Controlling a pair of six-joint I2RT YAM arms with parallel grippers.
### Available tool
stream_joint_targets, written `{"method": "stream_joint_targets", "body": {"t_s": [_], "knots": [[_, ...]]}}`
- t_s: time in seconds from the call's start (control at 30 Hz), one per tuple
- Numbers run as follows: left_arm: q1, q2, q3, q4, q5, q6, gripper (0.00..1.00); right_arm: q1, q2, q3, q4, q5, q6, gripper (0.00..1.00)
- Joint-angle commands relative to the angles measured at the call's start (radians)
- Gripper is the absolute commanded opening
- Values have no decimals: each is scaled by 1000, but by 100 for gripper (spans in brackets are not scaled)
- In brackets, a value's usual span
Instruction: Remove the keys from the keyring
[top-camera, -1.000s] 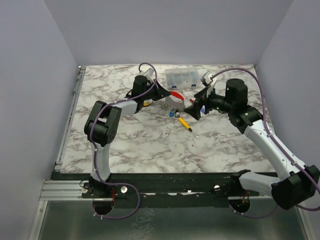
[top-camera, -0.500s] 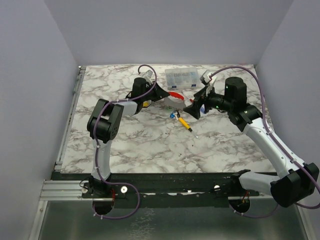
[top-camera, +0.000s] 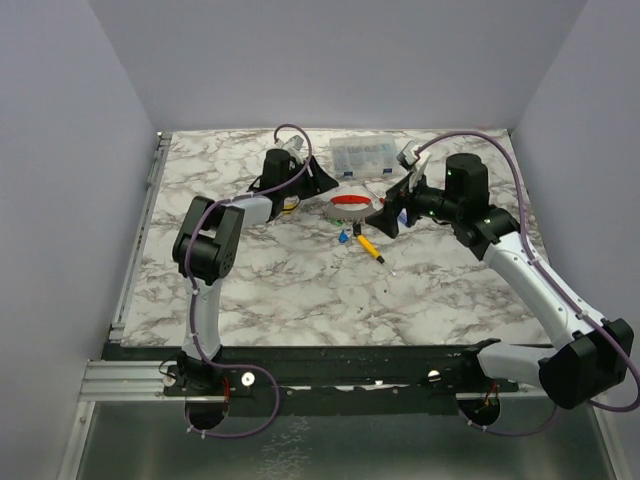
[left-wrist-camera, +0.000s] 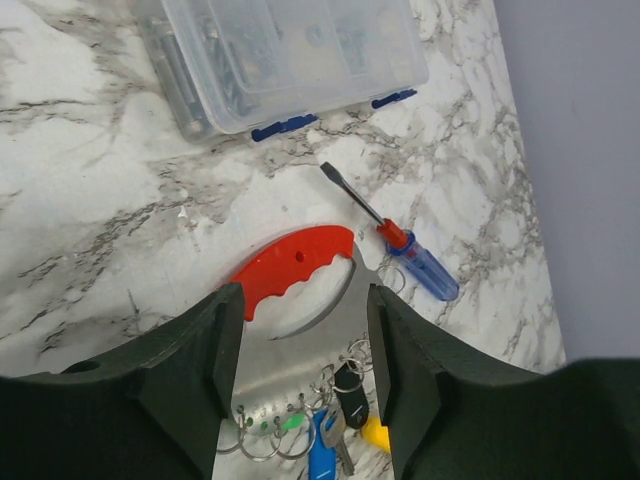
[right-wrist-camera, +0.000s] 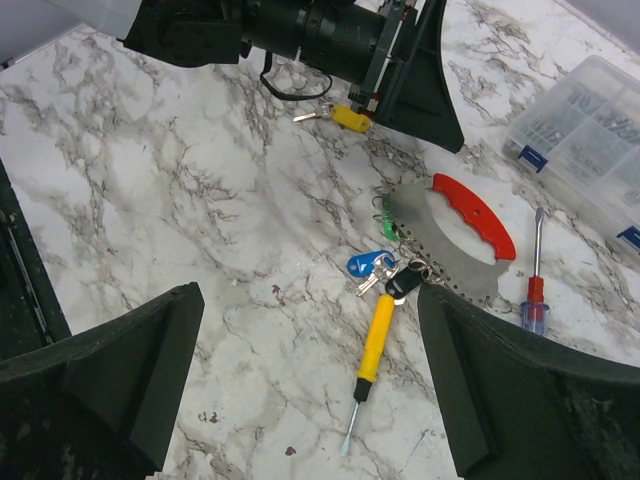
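Left end effector (left-wrist-camera: 300, 298) jaws about half open; right end effector (right-wrist-camera: 310, 298) jaws spread wide, hovering.

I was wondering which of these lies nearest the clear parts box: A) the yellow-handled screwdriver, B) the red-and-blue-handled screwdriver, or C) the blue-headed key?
B: in the left wrist view, the red-and-blue-handled screwdriver lies with its tip just short of the clear parts box.
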Motion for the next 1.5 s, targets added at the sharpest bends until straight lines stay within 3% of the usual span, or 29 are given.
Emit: {"method": "stream_joint_targets", "body": {"t_s": [0.0, 0.17, 0.2, 0.27, 0.5, 0.67, 0.97, 1.23, 1.47], "knots": [[13, -69, 29, -136, -44, 126, 58, -16, 17, 33, 22, 14, 22, 100], [19, -137, 111, -373, -56, 318, 70, -55, 45, 42, 34, -2, 42, 100], [23, -150, 134, -423, -57, 353, 75, -71, 53, 50, 38, -9, 51, 100], [39, -178, 182, -535, -36, 422, 97, -106, 74, 68, 44, -27, 67, 100], [125, -167, 485, -1001, -52, 685, 99, -243, 185, 204, 20, -77, 105, 100], [230, -164, 617, -1173, -74, 750, 99, -367, 271, 296, -83, -89, 116, 100], [440, -280, 394, -1202, -78, 771, 99, -542, 307, 202, -171, -97, 80, 100], [458, -430, 91, -1122, -218, 849, 99, -570, 246, -22, -193, -74, -6, 100], [457, -527, -16, -1068, -252, 814, 99, -570, 223, -113, -174, -92, -31, 100]]}}
